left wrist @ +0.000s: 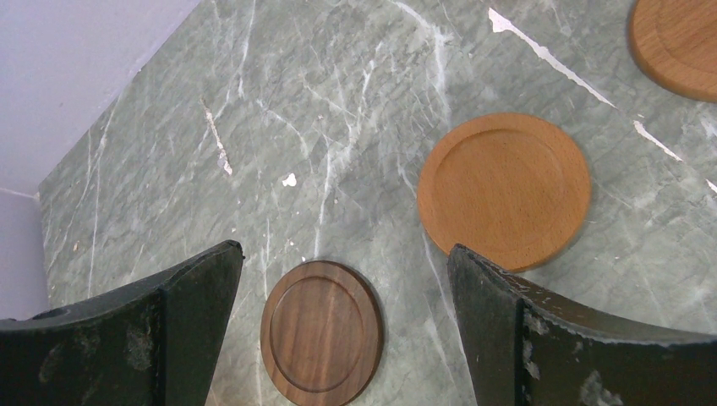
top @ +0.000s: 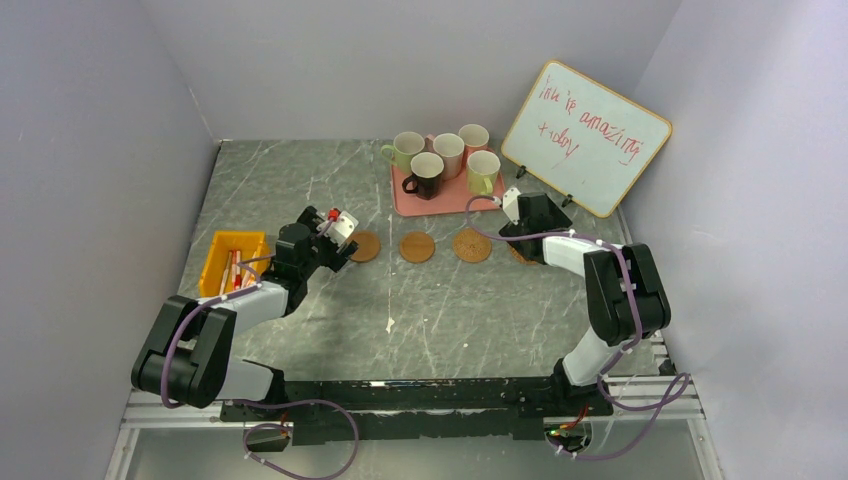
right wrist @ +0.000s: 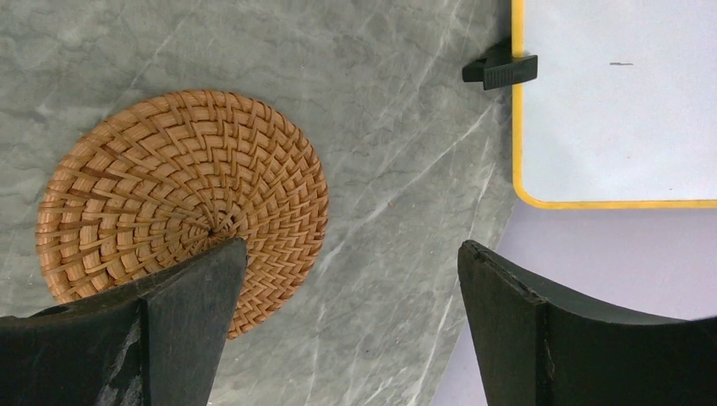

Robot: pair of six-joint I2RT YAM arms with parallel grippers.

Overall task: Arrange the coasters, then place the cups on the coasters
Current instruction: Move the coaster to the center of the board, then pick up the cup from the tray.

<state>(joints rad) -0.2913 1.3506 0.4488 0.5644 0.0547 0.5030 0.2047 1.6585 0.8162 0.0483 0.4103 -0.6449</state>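
Grey marble counter (top: 300, 190), boxed in by pale walls (top: 100, 150) on three sides.

Left gripper (left wrist: 345, 252): jaws spread wide, holding nothing. It hangs over the dark brown coaster (left wrist: 321, 338), which sits between the two fingers. Can't tell if either finger touches it. The next orange coaster (left wrist: 503, 190) is just beside the right finger and apart from the dark one.

Right gripper (right wrist: 351, 247): jaws also wide apart, nothing held. Its left finger overlaps the woven coaster (right wrist: 182, 199) in the wrist view, contact unclear. The right finger is over bare marble.

Coasters (top: 417, 246) lie in a row across the middle of the counter, spaced apart, none stacked. I count five, and the rightmost is partly hidden under the right arm. All five cups (top: 447, 155) are bunched on the pink tray (top: 430, 208) at the far edge, none on a coaster.

Edges/room:
- The whiteboard (top: 585, 138) leans in the far right corner. Its yellow rim and black clip foot (right wrist: 499, 68) are close beyond the right gripper, so that side is tight.
- A yellow bin (top: 240, 237) sits at the left edge, right behind the left arm.
- An open marble band runs between the coaster row and the near edge, plus a narrow strip between the row and the tray.
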